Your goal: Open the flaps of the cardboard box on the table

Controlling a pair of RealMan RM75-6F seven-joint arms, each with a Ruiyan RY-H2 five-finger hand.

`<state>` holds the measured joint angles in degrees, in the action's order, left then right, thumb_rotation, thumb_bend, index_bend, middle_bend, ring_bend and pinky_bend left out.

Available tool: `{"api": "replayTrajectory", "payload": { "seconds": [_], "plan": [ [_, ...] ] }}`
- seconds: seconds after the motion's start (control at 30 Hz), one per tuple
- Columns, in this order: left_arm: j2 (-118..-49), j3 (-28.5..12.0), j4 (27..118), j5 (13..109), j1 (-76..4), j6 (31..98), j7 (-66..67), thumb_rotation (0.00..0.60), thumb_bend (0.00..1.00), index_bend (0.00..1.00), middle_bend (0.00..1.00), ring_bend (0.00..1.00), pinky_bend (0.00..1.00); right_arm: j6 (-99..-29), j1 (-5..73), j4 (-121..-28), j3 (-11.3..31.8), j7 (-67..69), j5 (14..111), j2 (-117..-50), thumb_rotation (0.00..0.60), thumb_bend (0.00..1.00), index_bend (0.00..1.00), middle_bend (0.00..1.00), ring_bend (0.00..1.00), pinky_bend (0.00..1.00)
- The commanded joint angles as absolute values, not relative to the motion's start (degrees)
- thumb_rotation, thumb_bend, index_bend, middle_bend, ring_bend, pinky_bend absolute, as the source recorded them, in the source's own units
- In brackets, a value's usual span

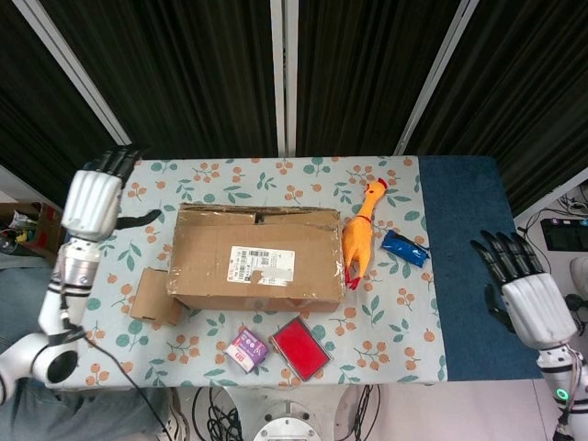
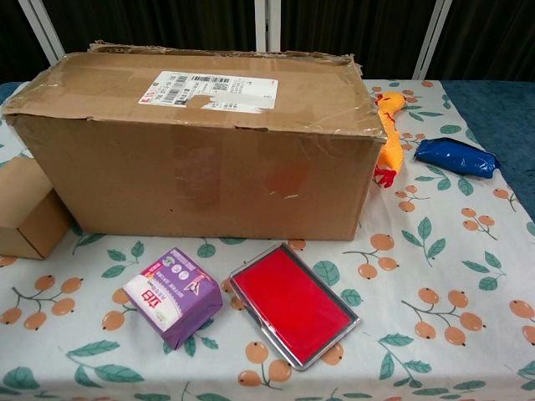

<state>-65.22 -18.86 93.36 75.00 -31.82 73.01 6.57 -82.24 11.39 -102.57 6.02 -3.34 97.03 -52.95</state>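
Box point(image 1: 253, 258) sits on the counter point(image 1: 459, 239) left of centre, long side facing the near edge. Its top flap with the white label point(image 1: 262, 264) lies flat; in the chest view the top surface point(image 2: 209, 83) looks level, with torn tape along the far edge. A small brown box stands on the floral cloth at the left end of the box.

Left hand point(image 1: 94, 202) hangs above the far-left corner of the counter, well apart from the box, fingers straight and apart, holding nothing. Right hand point(image 1: 525, 294) hangs beyond the right edge of the counter, over the blue strip, fingers spread, holding nothing. Neither hand shows in the chest view.

Rubber chicken point(image 1: 360, 237) lies just beside the right end of the box. Blue packet point(image 1: 405, 248) lies right of the chicken. Red case point(image 1: 300, 347) and purple pack point(image 1: 246, 350) lie near the front edge, in front of the box.
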Motion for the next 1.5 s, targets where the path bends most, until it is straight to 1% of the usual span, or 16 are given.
{"api": "replayTrajectory", "payload": {
  "seconds": [0.03, 0.07, 0.13, 0.2, 0.23, 0.3, 0.33, 0.4, 0.47, 0.57, 0.73, 0.83, 0.9, 1.03, 1.23, 1.5],
  "plan": [
    [-59.9, -13.1, 96.9, 76.7, -24.4, 76.5, 3.6, 0.433, 0.00, 0.20, 0.20, 0.21, 0.34, -72.1, 20.1, -110.8, 10.0, -3.8, 95.7, -47.4, 0.600, 0.53, 0.00, 0.01, 0.00, 0.00],
    [-59.7, -12.4, 96.5, 76.9, -23.5, 77.2, 3.6, 0.428, 0.00, 0.21, 0.20, 0.21, 0.33, -69.7, 22.1, -111.8, 10.9, -3.1, 94.9, -47.0, 0.600, 0.49, 0.00, 0.01, 0.00, 0.00],
    [-59.6, -11.0, 96.0, 77.6, -21.7, 78.6, 3.4, 0.419, 0.00, 0.21, 0.20, 0.21, 0.32, -63.4, 26.8, -113.9, 13.2, -1.4, 91.5, -46.0, 0.600, 0.48, 0.00, 0.03, 0.00, 0.00],
    [-59.6, -9.7, 95.7, 78.9, -20.0, 80.1, 2.2, 0.414, 0.00, 0.21, 0.20, 0.21, 0.32, -56.4, 31.8, -115.3, 15.7, -2.2, 86.2, -45.3, 0.600, 0.56, 0.00, 0.05, 0.00, 0.00],
    [-59.7, -9.1, 95.4, 79.5, -19.3, 80.7, 1.6, 0.415, 0.00, 0.21, 0.20, 0.21, 0.31, -53.4, 34.0, -115.7, 16.7, -3.3, 83.5, -45.2, 0.600, 0.63, 0.00, 0.05, 0.00, 0.00],
    [-60.0, -8.1, 94.9, 80.8, -17.9, 82.2, 0.3, 0.415, 0.00, 0.21, 0.20, 0.21, 0.31, -47.0, 38.6, -116.2, 18.4, -5.0, 77.0, -45.4, 0.600, 0.72, 0.00, 0.05, 0.00, 0.00],
    [-60.2, -7.4, 94.5, 81.6, -17.1, 83.0, -0.3, 0.413, 0.00, 0.21, 0.20, 0.21, 0.31, -42.9, 41.6, -116.6, 19.2, -5.6, 72.0, -45.5, 0.600, 0.73, 0.00, 0.06, 0.00, 0.00],
    [-60.5, -6.4, 94.0, 82.8, -15.7, 84.5, -1.3, 0.411, 0.00, 0.21, 0.20, 0.21, 0.30, -37.2, 47.1, -116.1, 19.9, -8.5, 64.1, -45.8, 0.600, 0.74, 0.00, 0.07, 0.00, 0.00],
    [-60.8, -5.5, 93.6, 83.8, -14.4, 85.7, -2.1, 0.412, 0.00, 0.21, 0.20, 0.21, 0.30, -34.4, 52.4, -114.8, 19.5, -12.5, 57.2, -47.2, 0.600, 0.73, 0.01, 0.08, 0.00, 0.00],
    [-61.3, -4.7, 93.0, 84.4, -13.0, 87.0, -2.8, 0.407, 0.00, 0.21, 0.21, 0.21, 0.29, -33.3, 58.6, -113.3, 18.3, -15.3, 47.3, -50.0, 0.600, 0.72, 0.03, 0.08, 0.00, 0.00],
    [-62.0, -3.8, 90.9, 84.0, -11.0, 87.5, -5.1, 0.400, 0.00, 0.21, 0.22, 0.21, 0.28, -36.7, 68.5, -110.2, 14.7, -21.6, 34.0, -55.9, 0.600, 0.74, 0.03, 0.07, 0.00, 0.00],
    [-62.4, -3.7, 90.0, 84.0, -10.2, 88.1, -5.8, 0.374, 0.00, 0.21, 0.22, 0.21, 0.27, -36.6, 73.4, -108.7, 13.4, -21.9, 25.5, -58.9, 0.600, 0.75, 0.03, 0.08, 0.00, 0.00],
    [-62.6, -3.9, 89.9, 84.1, -9.9, 88.6, -6.2, 0.352, 0.00, 0.21, 0.22, 0.21, 0.27, -36.7, 77.1, -107.1, 11.7, -23.4, 20.2, -60.7, 0.600, 0.76, 0.03, 0.09, 0.00, 0.00],
    [-62.5, -4.2, 89.8, 84.7, -9.6, 89.1, -6.6, 0.341, 0.00, 0.21, 0.22, 0.21, 0.27, -37.0, 83.0, -105.1, 9.3, -24.6, 10.6, -63.6, 0.600, 0.76, 0.03, 0.11, 0.00, 0.00],
    [-62.1, -4.6, 89.6, 85.1, -9.6, 88.7, -7.4, 0.339, 0.00, 0.21, 0.22, 0.21, 0.27, -37.8, 89.1, -103.3, 6.7, -26.3, 1.9, -66.6, 0.600, 0.77, 0.03, 0.12, 0.00, 0.00],
    [-62.0, -4.7, 88.7, 85.3, -9.3, 88.2, -8.6, 0.340, 0.00, 0.21, 0.22, 0.21, 0.27, -39.9, 93.6, -102.5, 4.9, -28.0, -3.8, -68.6, 0.600, 0.78, 0.03, 0.13, 0.00, 0.00]
  ]
}}
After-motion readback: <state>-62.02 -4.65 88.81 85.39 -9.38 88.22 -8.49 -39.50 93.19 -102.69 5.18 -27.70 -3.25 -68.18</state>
